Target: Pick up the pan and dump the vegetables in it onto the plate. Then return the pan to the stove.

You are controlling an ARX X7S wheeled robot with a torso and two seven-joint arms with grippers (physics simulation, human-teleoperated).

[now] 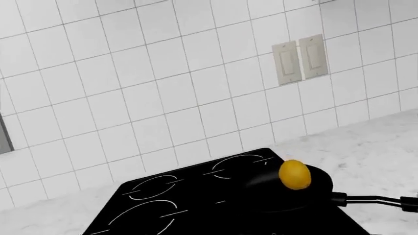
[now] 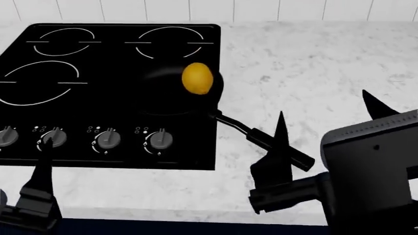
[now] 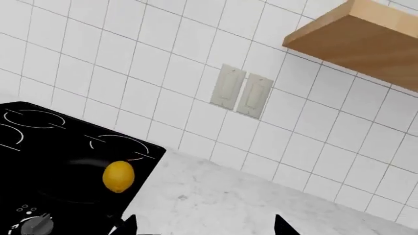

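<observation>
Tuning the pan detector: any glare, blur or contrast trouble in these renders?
Head view: sharp, flat light, no glare; the pan nearly vanishes against the stove, though the vegetable stands out. Left wrist view: tilted horizon, pan dark on dark. Right wrist view: sharp, pan barely separable.

Pan (image 2: 171, 93): matte black, round, shallow, sits on stove (image 2: 78, 98) at its near right burner, beside the right edge. Long straight handle juts off the stove over the marble desk (image 2: 313, 63). 1 yellow-orange oval vegetable (image 2: 197, 78) lies in the pan. Stove: black glass, 4 white rings, grey knobs.
</observation>
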